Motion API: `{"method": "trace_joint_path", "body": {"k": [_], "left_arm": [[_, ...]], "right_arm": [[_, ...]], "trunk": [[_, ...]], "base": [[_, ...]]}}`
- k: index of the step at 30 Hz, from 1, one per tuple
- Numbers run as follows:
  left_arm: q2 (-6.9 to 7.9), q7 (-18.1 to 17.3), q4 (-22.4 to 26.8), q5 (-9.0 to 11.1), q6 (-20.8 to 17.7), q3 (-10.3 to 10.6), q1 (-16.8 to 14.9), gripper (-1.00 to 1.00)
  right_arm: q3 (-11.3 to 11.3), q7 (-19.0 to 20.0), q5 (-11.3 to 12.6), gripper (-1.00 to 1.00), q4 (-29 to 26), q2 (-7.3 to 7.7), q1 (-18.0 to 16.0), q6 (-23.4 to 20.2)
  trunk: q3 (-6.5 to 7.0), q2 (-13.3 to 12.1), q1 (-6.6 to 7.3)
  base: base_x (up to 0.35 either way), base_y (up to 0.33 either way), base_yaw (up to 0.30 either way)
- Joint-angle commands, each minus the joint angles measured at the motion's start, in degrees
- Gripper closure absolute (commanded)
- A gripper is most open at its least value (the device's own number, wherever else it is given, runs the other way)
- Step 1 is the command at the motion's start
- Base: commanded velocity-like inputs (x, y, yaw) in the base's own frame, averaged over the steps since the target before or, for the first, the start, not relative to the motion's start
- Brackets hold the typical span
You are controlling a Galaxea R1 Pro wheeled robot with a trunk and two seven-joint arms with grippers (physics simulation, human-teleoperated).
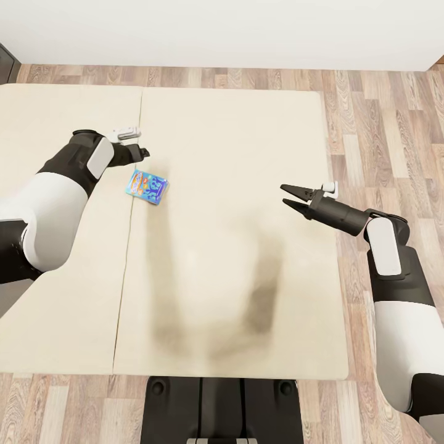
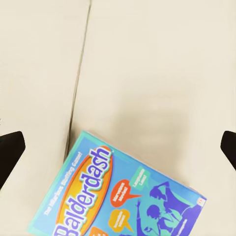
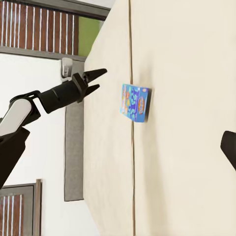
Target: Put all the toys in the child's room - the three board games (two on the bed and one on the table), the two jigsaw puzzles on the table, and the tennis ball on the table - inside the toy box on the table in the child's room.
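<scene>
**Small blue game box on the bed, both grippers empty**

We see a small blue board game [image 1: 147, 187] lying flat on the beige bed [image 1: 234, 123], across the seam [image 1: 126, 246] that splits the mattress into two parts. One corner of the box reaches over the seam; the rest lies on the wider part. The cover reads "Balderdash" in the left wrist view [image 2: 123, 196].

Our left gripper [image 1: 143, 151] hangs above the bed, close to the box on its far side, not touching it. In the right wrist view its two dark fingers [image 3: 96, 74] stand a little apart, with nothing between them. In the left wrist view the fingertips [image 2: 11, 147] show at the edges, spread wide, the box between and below them.

Our right gripper [image 1: 287, 194] is held over the bed well apart from the box, toward the bed's right edge. Its jaws are parted and hold nothing.

Wood-plank floor [image 1: 382, 123] runs beyond the bed, up to a white wall [image 1: 222, 31].
</scene>
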State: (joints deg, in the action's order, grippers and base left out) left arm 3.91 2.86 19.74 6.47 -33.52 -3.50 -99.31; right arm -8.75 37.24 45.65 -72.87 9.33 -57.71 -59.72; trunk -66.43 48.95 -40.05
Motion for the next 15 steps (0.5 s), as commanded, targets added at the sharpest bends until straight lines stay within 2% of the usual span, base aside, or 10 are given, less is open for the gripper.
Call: {"method": "trace_joint_path", "body": {"k": [1, 9, 15], "left_arm": [[-0.02, 0.3, 0.06, 0.59, -0.18, -0.18, -0.01, -1.0], [-0.04, 0.3, 0.04, 0.61, 0.22, -0.19, 0.13, -1.0], [-0.04, 0.3, 0.04, 0.58, 0.31, -0.19, 0.42, -1.0]], "right_arm": [[-0.09, 0.38, -0.3, -1.0, 0.03, -0.01, -0.03, -0.28], [-0.06, 0.2, -0.3, -1.0, 0.33, -0.01, -0.09, -0.28], [-0.19, -1.69, -0.18, -1.0, 0.68, 0.25, -0.3, -0.28]], "trunk": [[-0.06, 0.04, -0.01], [-0.6, 0.04, -0.01], [-1.14, 0.04, -0.01]], "base": [[0.0, 0.0, 0.0], [0.0, 0.0, 0.0], [0.0, 0.0, 0.0]]}}
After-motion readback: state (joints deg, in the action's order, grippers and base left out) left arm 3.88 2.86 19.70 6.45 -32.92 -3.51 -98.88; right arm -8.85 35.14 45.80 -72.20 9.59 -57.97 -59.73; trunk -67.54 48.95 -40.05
